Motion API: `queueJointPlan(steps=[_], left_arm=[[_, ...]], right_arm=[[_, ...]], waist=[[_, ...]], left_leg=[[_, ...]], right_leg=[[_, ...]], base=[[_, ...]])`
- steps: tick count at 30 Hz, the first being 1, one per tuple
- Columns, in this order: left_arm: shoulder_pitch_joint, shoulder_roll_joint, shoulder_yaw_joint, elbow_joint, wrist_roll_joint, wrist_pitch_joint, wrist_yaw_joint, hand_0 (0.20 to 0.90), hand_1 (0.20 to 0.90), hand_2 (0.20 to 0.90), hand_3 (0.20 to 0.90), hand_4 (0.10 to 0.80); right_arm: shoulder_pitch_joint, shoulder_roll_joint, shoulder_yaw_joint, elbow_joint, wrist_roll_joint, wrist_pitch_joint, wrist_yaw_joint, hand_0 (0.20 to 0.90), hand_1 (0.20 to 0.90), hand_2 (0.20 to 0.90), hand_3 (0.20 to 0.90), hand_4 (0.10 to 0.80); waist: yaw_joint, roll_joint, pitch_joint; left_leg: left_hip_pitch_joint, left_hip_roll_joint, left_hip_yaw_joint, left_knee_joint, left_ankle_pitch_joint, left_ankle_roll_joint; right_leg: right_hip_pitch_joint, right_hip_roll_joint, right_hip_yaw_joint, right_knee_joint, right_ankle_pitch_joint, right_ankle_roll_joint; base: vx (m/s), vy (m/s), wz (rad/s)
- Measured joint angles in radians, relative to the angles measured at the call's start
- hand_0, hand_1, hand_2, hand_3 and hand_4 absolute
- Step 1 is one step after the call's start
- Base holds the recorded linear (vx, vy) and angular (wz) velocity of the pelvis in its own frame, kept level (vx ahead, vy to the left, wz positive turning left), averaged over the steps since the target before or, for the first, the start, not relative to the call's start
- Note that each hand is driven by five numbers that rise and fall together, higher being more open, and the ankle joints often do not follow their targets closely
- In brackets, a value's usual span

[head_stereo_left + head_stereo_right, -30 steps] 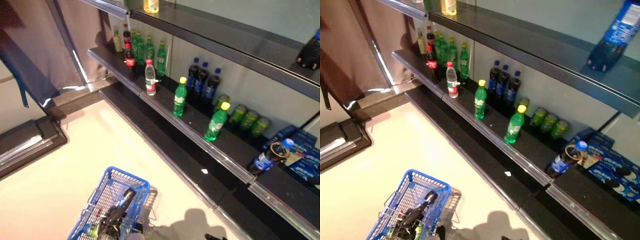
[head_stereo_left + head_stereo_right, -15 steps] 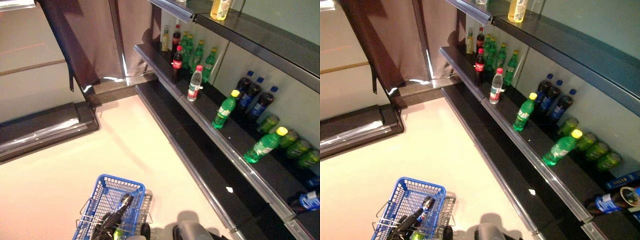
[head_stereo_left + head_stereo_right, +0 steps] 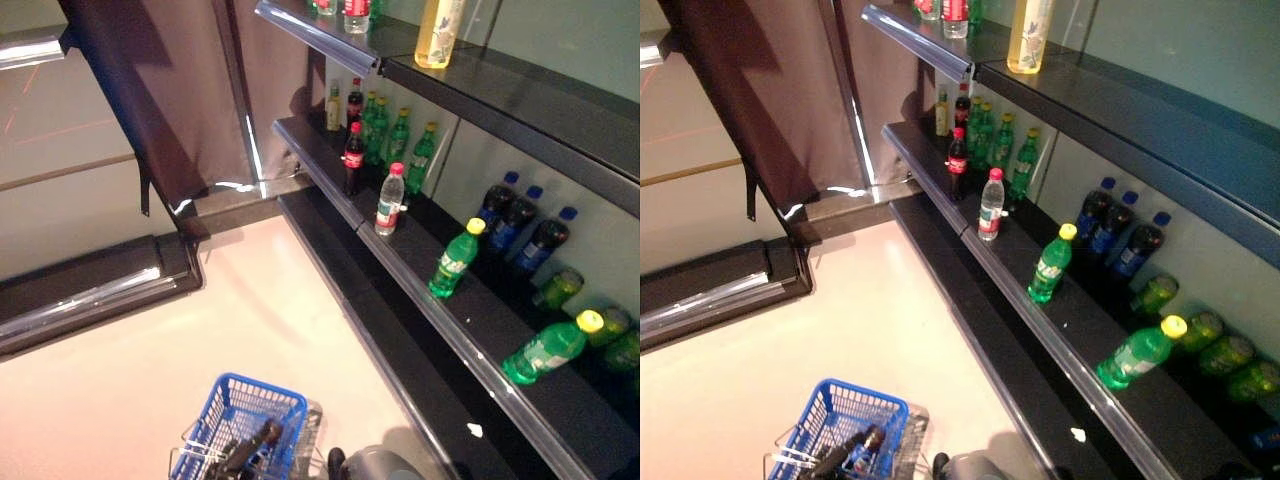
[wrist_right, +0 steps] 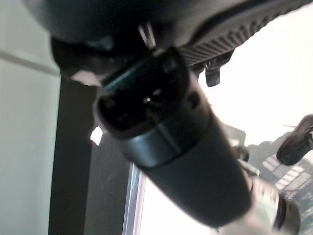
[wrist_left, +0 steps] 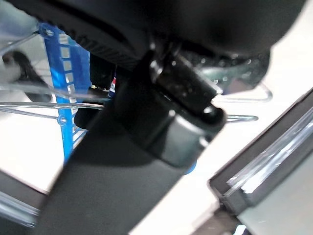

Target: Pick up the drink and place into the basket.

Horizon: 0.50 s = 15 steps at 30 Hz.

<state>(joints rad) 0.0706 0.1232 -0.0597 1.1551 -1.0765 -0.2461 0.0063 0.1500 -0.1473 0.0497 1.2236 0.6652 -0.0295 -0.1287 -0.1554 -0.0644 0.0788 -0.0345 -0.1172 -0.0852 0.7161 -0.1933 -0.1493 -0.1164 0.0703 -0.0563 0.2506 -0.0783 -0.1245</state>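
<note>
A blue wire shopping basket with metal handles [image 3: 250, 430] is seen down on the pale floor [image 3: 150, 370], right at the bottom of the head views. A dark bottle with a blue label [image 3: 845, 452], the drink, is lying inside it on a slant, along with something small and green that can't really be made out.

The left hand [image 5: 161, 122] is shown in its own wrist view as a big dark bulk right against the basket's blue wall and wire handle; whether its fingers are spread or curled round anything can't be told. Same story for the right hand [image 4: 166, 142]: a dark blur up close over the floor beside the black shelf base, so its fingers can't be read either.

To the right, a long black store shelf [image 3: 400, 245] is lined with bottles. A clear water bottle with a red cap [image 3: 389, 200] and a dark cola bottle with a red label [image 3: 352, 160] are stood near the front edge. 2 green soda bottles with yellow caps are also there: both upright [image 3: 452, 260]. 3 dark bottles with blue caps [image 3: 515, 215] are lined up at the back. A tall pale yellow bottle [image 3: 437, 30] is stood on the upper shelf.
</note>
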Motion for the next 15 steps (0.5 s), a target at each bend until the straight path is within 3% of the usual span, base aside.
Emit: queueJointPlan(steps=[2,4,6,8,9,11,12,14,15], left_arm=[[-0.002,-0.001,-0.007,-0.035,-0.012,-0.006,0.000,0.300,0.300,0.300,0.200,0.100],[-0.015,0.004,0.002,-0.079,-0.033,-0.009,-0.001,0.300,0.300,0.300,0.200,0.100],[-0.017,-0.003,0.011,-0.085,-0.042,-0.012,-0.024,0.300,0.300,0.300,0.200,0.100],[-0.018,-0.008,0.034,-0.083,-0.052,-0.014,-0.042,0.300,0.300,0.300,0.200,0.100],[-0.027,-0.015,0.048,-0.084,-0.052,-0.026,-0.052,0.300,0.300,0.300,0.200,0.100],[-0.044,-0.025,0.058,-0.085,-0.048,-0.036,-0.054,0.300,0.300,0.300,0.200,0.100],[-0.045,-0.026,0.062,-0.085,-0.048,-0.042,-0.052,0.300,0.300,0.300,0.200,0.100],[-0.050,-0.034,0.072,-0.082,-0.049,-0.041,-0.036,0.300,0.300,0.300,0.200,0.100],[-0.057,-0.038,0.071,-0.070,-0.049,-0.039,-0.031,0.300,0.300,0.300,0.200,0.100]], right_arm=[[-0.027,-0.026,0.034,-0.025,-0.008,-0.007,0.000,0.900,0.900,0.900,0.900,0.800],[-0.081,-0.038,0.038,-0.007,-0.016,-0.013,0.005,0.900,0.900,0.900,0.900,0.800],[-0.109,-0.058,0.039,-0.022,-0.030,-0.021,0.011,0.900,0.900,0.900,0.900,0.800],[-0.134,-0.058,0.044,-0.019,-0.035,-0.021,0.013,0.900,0.900,0.900,0.900,0.800],[-0.155,-0.062,0.045,-0.014,-0.037,-0.020,0.017,0.900,0.900,0.900,0.900,0.800],[-0.164,-0.070,0.032,-0.007,-0.042,-0.015,0.023,0.900,0.900,0.900,0.900,0.800],[-0.160,-0.075,0.026,0.001,-0.056,-0.015,0.025,0.900,0.900,0.900,0.900,0.800],[-0.141,-0.094,0.029,0.006,-0.076,-0.011,0.026,0.900,0.900,0.900,0.900,0.800],[-0.121,-0.099,0.026,0.013,-0.077,-0.004,0.024,0.900,0.900,0.900,0.900,0.800]], waist=[[0.039,-0.001,0.003],[0.098,-0.018,0.040],[0.124,0.006,0.057],[0.158,0.002,0.065],[0.183,0.004,0.077],[0.183,0.012,0.086],[0.182,0.016,0.086],[0.170,0.044,0.090],[0.147,0.066,0.102]], left_leg=[[-0.065,0.005,0.024,0.043,0.015,0.029],[-0.089,0.023,0.055,-0.144,0.013,0.077],[-0.087,0.104,0.035,-0.387,0.045,0.103],[-0.073,0.150,-0.068,-0.611,0.125,0.080],[-0.069,0.180,-0.128,-0.711,0.182,0.050],[-0.071,0.215,-0.151,-0.729,0.214,0.041],[-0.070,0.225,-0.147,-0.707,0.215,0.042],[-0.055,0.240,-0.117,-0.660,0.214,0.044],[-0.050,0.240,-0.098,-0.664,0.254,0.020]], right_leg=[[0.054,0.009,0.055,-0.046,0.015,-0.014],[0.095,0.012,0.140,-0.116,0.048,0.001],[0.139,0.043,0.199,-0.162,0.071,0.004],[0.171,0.063,0.309,-0.205,0.084,0.013],[0.182,0.073,0.368,-0.211,0.083,0.013],[0.193,0.070,0.419,-0.208,0.069,0.024],[0.201,0.053,0.425,-0.201,0.049,0.042],[0.203,0.023,0.387,-0.178,0.008,0.096],[0.205,0.007,0.363,-0.151,-0.030,0.132]], base=[[0.368,0.121,-0.62],[0.441,0.302,-1.10],[0.576,0.437,-1.01],[0.464,0.390,-1.25],[0.366,0.463,-1.52],[0.288,0.529,-1.22],[0.256,0.477,-1.08],[0.250,0.437,-0.83],[0.241,0.387,-0.40]])
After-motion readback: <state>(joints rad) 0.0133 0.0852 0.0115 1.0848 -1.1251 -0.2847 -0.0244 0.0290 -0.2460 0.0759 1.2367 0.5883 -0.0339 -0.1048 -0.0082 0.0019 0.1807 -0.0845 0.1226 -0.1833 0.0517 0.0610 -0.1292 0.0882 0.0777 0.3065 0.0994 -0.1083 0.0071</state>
